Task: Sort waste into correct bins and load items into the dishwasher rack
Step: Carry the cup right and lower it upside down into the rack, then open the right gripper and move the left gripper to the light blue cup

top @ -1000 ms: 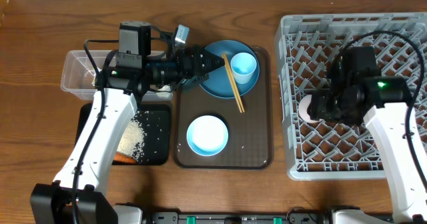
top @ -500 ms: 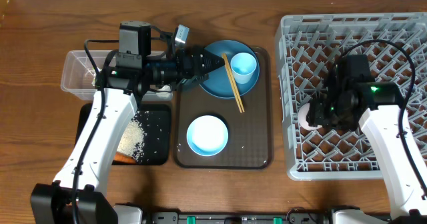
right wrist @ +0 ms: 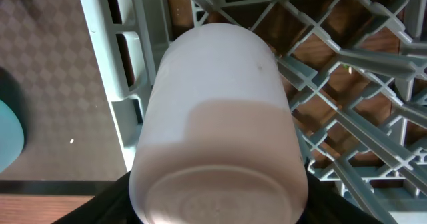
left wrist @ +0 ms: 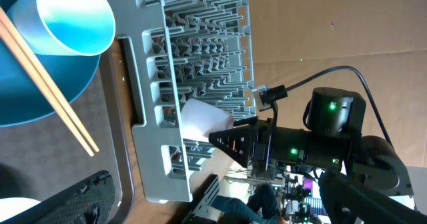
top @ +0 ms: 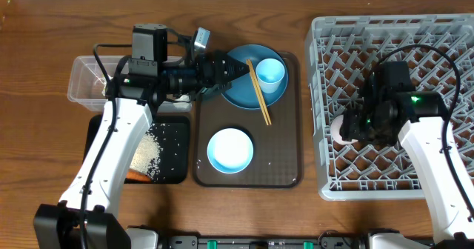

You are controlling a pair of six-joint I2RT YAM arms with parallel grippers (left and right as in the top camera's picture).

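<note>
The pink cup (top: 340,127) lies on its side at the left edge of the grey dishwasher rack (top: 444,49). My right gripper (top: 354,124) is shut on the pink cup (right wrist: 220,117), a black finger against each side of its base. My left gripper (top: 235,70) stands open over the blue plate (top: 241,93) and holds nothing; both fingers show in the left wrist view. On the plate are the blue cup (top: 271,72) and two chopsticks (top: 259,93). The pale blue bowl (top: 230,150) sits nearer me on the brown tray (top: 289,171).
The clear tub (top: 83,78) stands at the far left. In front of it, the black tray (top: 178,153) holds white rice (top: 148,156) and an orange carrot (top: 137,176). The left arm partly covers both. The rack's upright pegs surround the pink cup.
My right wrist has shifted a little down and to the left over the rack, with the pink cup staying at the rack's left edge. The left arm has not moved.
</note>
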